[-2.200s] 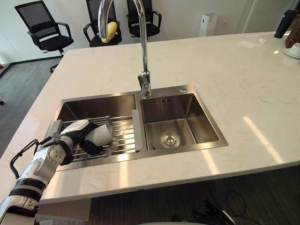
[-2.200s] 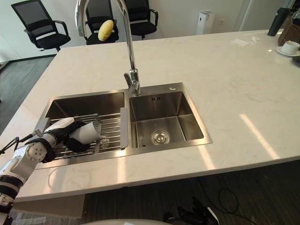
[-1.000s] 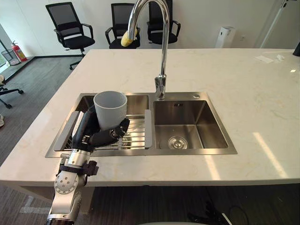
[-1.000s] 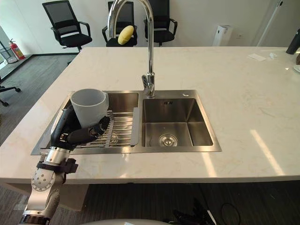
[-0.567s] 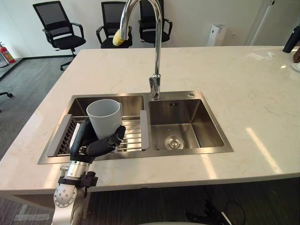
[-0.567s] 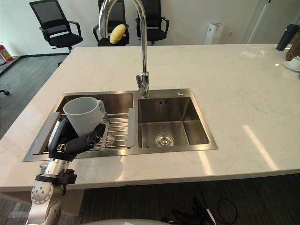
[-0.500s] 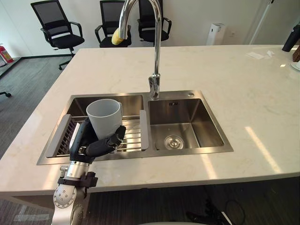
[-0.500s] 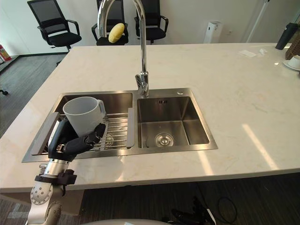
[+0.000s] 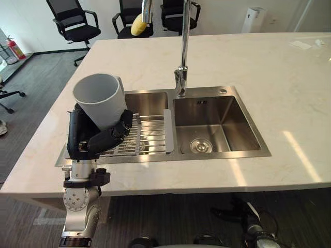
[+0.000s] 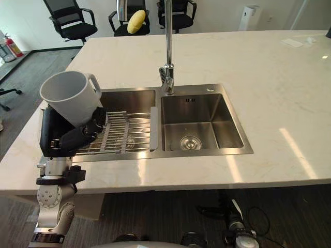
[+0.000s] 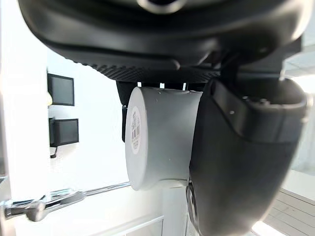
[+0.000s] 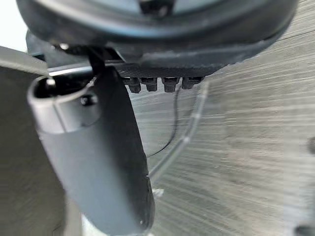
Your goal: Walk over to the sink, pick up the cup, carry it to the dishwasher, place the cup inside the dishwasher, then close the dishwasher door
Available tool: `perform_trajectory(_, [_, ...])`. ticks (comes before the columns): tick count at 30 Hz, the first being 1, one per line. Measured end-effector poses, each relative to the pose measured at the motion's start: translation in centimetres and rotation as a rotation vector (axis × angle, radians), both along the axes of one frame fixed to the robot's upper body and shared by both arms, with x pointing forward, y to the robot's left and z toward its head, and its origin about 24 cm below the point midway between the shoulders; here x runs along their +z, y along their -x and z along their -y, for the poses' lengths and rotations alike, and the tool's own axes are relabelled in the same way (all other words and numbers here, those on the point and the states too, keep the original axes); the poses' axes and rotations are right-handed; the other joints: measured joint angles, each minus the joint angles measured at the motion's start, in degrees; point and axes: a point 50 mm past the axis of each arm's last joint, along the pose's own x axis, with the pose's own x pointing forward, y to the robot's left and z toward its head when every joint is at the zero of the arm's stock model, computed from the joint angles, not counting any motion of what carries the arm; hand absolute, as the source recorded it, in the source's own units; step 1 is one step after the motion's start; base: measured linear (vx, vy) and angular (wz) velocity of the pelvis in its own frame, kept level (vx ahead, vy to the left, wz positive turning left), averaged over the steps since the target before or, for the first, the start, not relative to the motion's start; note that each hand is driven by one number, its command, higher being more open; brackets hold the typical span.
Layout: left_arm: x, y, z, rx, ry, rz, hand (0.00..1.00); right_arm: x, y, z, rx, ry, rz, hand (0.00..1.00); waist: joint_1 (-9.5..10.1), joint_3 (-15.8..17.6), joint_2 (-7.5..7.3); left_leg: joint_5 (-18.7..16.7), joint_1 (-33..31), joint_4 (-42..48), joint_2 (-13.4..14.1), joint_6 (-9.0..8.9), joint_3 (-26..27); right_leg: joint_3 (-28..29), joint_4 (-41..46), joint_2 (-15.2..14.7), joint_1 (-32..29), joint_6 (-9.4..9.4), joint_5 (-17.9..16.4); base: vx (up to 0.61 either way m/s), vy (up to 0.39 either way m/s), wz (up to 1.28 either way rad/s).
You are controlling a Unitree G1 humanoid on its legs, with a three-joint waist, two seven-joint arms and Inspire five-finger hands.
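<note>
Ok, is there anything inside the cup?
Nothing shows inside the cup: only its bare grey inner wall below the rim. The left hand holds it tilted, so the near rim covers the deepest part.

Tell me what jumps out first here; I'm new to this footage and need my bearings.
The left hand grips a pale grey cup, held at the left end of the double sink in a pale counter. A tall chrome faucet rises behind the sink's divider, and a wire rack lies across the left basin.
</note>
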Motion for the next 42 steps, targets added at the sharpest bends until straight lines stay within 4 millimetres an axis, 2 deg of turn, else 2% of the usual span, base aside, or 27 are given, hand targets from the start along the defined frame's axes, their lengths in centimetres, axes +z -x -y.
perform_trajectory(1, [0.0,-0.1,0.2,0.001,0.011,0.001,0.0,0.1,-0.3,0.1,-0.002,0.001,0.01,1.0,-0.06,0.84,-0.28,0.01,-0.28,1.37,-0.73,-0.03,-0.01,0.52,-3.41,-0.29,2.0,-0.01,-1.6,-0.19,-0.064,0.26])
perform_trajectory(2, [-0.7,-0.1,0.7,-0.005,0.042,-0.036,0.0,0.3,-0.4,0.4,-0.007,0.006,0.014,1.0,-0.2,1.09,1.71,0.2,-1.0,2.45,0.84,-0.75,0.17,-0.33,-6.3,1.41,3.39,-0.46,0.71,-0.21,-0.059,0.14])
perform_trajectory(4, [-1.2,0.0,1.2,-0.013,0.028,-0.066,0.0,0.0,-0.4,-0.3,0.001,-0.016,0.005,1.0,0.13,0.73,2.12,0.86,-2.56,3.75,2.45,-1.71,2.05,-0.3,-7.76,2.06,2.7,-1.7,2.48,-0.23,-0.009,-0.03])
perform_trajectory(5, [-1.3,0.1,1.8,-0.023,0.01,-0.071,0.0,-0.2,0.2,-0.5,0.008,-0.026,-0.012,1.0,0.15,0.73,2.09,0.4,-3.82,6.82,3.55,-0.83,3.85,-0.31,-7.75,1.93,1.78,-2.63,2.91,-0.18,-0.012,-0.09])
perform_trajectory(6, [-1.2,0.2,1.9,-0.026,-0.001,-0.07,0.0,-0.4,0.5,-0.5,0.013,-0.031,-0.026,1.0,0.16,0.76,2.02,-0.13,-4.44,9.46,4.17,-0.01,4.18,-0.19,-7.74,1.8,1.31,-2.82,3.21,-0.19,0.015,-0.11])
perform_trajectory(7, [-1.1,0.5,2.3,-0.034,-0.019,-0.068,0.0,-0.7,1.2,-0.6,0.024,-0.028,-0.058,1.0,0.12,0.86,1.8,-1.54,-5.18,16.05,5.6,1.24,4.18,0.54,-7.72,1.53,0.53,-2.73,3.93,-0.09,0.055,-0.19])
perform_trajectory(8, [-1.1,0.7,2.4,-0.037,-0.024,-0.067,0.0,-0.9,1.7,-0.6,0.024,-0.029,-0.073,1.0,0.14,0.85,1.71,-2.18,-5.17,19.25,6.48,1.71,4.18,1.13,-7.71,1.48,0.42,-2.6,4.4,-0.13,0.102,-0.28])
perform_trajectory(9, [-1.0,1.1,2.5,-0.041,-0.031,-0.064,0.0,-1.1,2.5,-0.4,0.016,-0.029,-0.094,1.0,-0.12,0.8,1.77,-2.82,-4.64,24.34,8.33,2.88,4.08,1.61,-7.62,1.33,-0.03,-1.51,5.59,-0.06,0.102,-0.17])
perform_trajectory(10, [-0.9,1.2,2.7,-0.051,-0.034,-0.061,0.0,-1.1,3.1,-0.3,0.005,-0.028,-0.103,1.0,-0.67,0.77,1.81,-2.77,-3.5,25.98,9.32,2.94,4.0,1.47,-7.39,0.95,-0.24,-1.12,5.87,-0.12,0.205,0.08])
perform_trajectory(12, [-1.0,1.4,2.9,-0.087,-0.055,-0.062,0.0,-0.9,4.2,0.3,-0.038,-0.025,-0.097,1.0,-1.7,0.34,2.0,-2.64,-2.96,23.35,8.37,2.94,4.96,0.29,-7.91,-0.63,-0.45,0.4,7.05,-0.13,0.218,0.35])
perform_trajectory(13, [-1.2,1.5,3.0,-0.103,-0.065,-0.07,0.0,-0.9,4.9,0.4,-0.064,-0.036,-0.092,1.0,-2.34,-0.9,1.09,-2.49,-1.8,16.9,5.58,2.61,3.89,-0.8,-10.44,-1.97,-0.46,0.67,8.33,-0.11,0.196,0.58])
perform_trajectory(14, [-1.3,1.6,3.1,-0.116,-0.071,-0.073,0.0,-0.9,5.3,0.3,-0.085,-0.044,-0.088,1.0,-2.95,-1.77,0.5,-1.95,0.0,10.42,3.46,1.65,2.76,-2.08,-12.26,-2.94,-0.4,0.94,9.56,-0.1,0.197,0.91])
perform_trajectory(15, [-1.4,1.6,3.3,-0.131,-0.068,-0.071,0.0,-0.9,5.7,0.1,-0.111,-0.053,-0.075,1.0,-3.59,-2.1,0.4,-1.03,2.62,1.9,1.81,-0.17,1.68,-4.15,-13.75,-3.5,-0.29,1.73,10.92,-0.07,0.16,0.85])
perform_trajectory(16, [-1.4,1.6,3.4,-0.138,-0.063,-0.072,0.0,-1.0,5.9,0.0,-0.118,-0.056,-0.076,1.0,-3.9,-2.15,0.67,-1.2,3.53,-1.25,1.61,-0.84,1.09,-5.12,-13.74,-3.45,-0.4,2.19,11.22,-0.11,0.185,0.77])
perform_trajectory(17, [-1.8,1.5,3.5,-0.151,-0.054,-0.088,0.0,-1.5,6.2,-0.8,-0.123,-0.08,-0.091,1.0,-3.79,-2.19,0.11,-0.91,4.9,-5.04,0.88,-1.58,0.56,-6.06,-13.27,-3.88,-0.79,2.29,11.27,-0.15,0.176,0.45])
perform_trajectory(18, [-2.5,1.5,3.5,-0.16,-0.033,-0.12,0.0,-1.8,6.6,-1.7,-0.121,-0.107,-0.101,1.0,-3.27,-2.55,-0.6,-0.33,5.42,-6.4,0.05,-1.48,0.2,-6.47,-13.58,-4.53,0.03,2.75,11.82,-0.15,0.153,0.34])
perform_trajectory(20, [-3.3,1.5,3.6,-0.172,-0.011,-0.158,0.0,-2.2,6.9,-2.6,-0.119,-0.13,-0.111,1.0,-3.32,-2.79,-0.75,-0.19,6.0,-7.18,-1.09,-1.27,-0.65,-7.24,-14.23,-5.56,1.28,3.18,12.48,-0.12,0.085,0.24])
perform_trajectory(23, [-3.5,1.5,4.2,-0.191,-0.006,-0.167,0.0,-2.3,7.3,-2.8,-0.114,-0.132,-0.125,1.0,-3.48,-3.17,-0.15,-0.11,5.6,-7.4,-2.27,-0.86,-0.97,-7.73,-15.79,-6.38,1.94,3.84,13.83,-0.1,0.099,0.16])
perform_trajectory(27, [-3.7,1.5,4.6,-0.194,0.012,-0.179,0.0,-2.6,8.3,-2.8,-0.113,-0.127,-0.159,1.0,-3.82,-3.76,-0.23,-0.02,5.27,-7.4,-2.69,-0.74,-1.73,-8.35,-16.96,-6.58,2.75,3.89,14.64,-0.01,0.067,0.12])
perform_trajectory(30, [-3.9,1.5,4.6,-0.18,0.015,-0.192,0.0,-2.8,9.0,-2.7,-0.1,-0.115,-0.191,1.0,-4.0,-3.81,-0.23,0.11,5.19,-7.19,-2.75,-0.53,-3.41,-10.2,-17.69,-6.59,4.29,4.06,14.66,0.07,0.004,0.3])
perform_trajectory(33, [-4.3,1.5,4.7,-0.163,0.025,-0.225,0.0,-2.9,9.2,-2.7,-0.094,-0.11,-0.202,1.0,-3.86,-3.83,-0.24,-0.25,3.86,-5.76,-3.33,-0.77,-5.11,-14.47,-17.72,-7.66,6.41,5.18,13.93,0.08,0.007,0.71])
perform_trajectory(34, [-4.5,1.6,4.7,-0.164,0.028,-0.24,0.0,-2.9,9.2,-2.6,-0.096,-0.107,-0.203,1.0,-3.76,-3.83,-0.22,-2.52,2.96,-4.37,-1.74,0.69,-2.06,-17.32,-17.74,-8.59,7.66,5.88,14.1,0.07,0.004,1.16])
perform_trajectory(35, [-4.7,1.8,4.8,-0.174,0.032,-0.252,0.0,-2.8,9.3,-2.4,-0.098,-0.101,-0.202,1.0,-3.89,-3.76,-0.39,-2.69,2.65,-2.96,1.31,0.68,6.28,-20.78,-17.72,-9.45,8.9,6.11,14.1,0.08,-0.007,1.34])
perform_trajectory(37, [-4.7,1.8,5.0,-0.212,0.036,-0.248,0.0,-2.7,9.3,-2.0,-0.106,-0.089,-0.201,1.0,-4.01,-3.94,-0.09,-2.77,1.7,0.44,5.07,1.14,16.25,-25.43,-17.08,-11.16,10.27,6.62,13.82,0.1,0.055,1.57])
perform_trajectory(38, [-4.6,1.7,5.3,-0.255,0.045,-0.237,0.0,-2.5,9.3,-1.5,-0.114,-0.071,-0.195,1.0,-4.24,-4.06,0.17,-2.52,0.3,2.96,5.83,0.8,22.15,-28.87,-15.54,-12.85,11.18,7.6,13.14,0.09,0.188,1.84])
perform_trajectory(40, [-4.8,2.0,5.4,-0.272,0.086,-0.234,0.0,-2.3,8.7,-1.2,-0.105,-0.06,-0.178,1.0,-3.24,-3.97,-0.35,-2.74,-0.19,1.98,2.87,1.65,20.87,-29.1,-13.29,-15.62,11.36,7.85,11.13,0.05,0.216,1.25])
perform_trajectory(42, [-5.2,2.4,5.1,-0.242,0.125,-0.257,0.0,-1.9,7.0,-1.5,-0.086,-0.069,-0.124,1.0,-2.25,-3.72,-1.0,-3.82,-0.77,2.07,-0.13,2.92,17.81,-28.38,-7.54,-19.48,11.17,7.99,10.64,0.03,0.15,0.83])
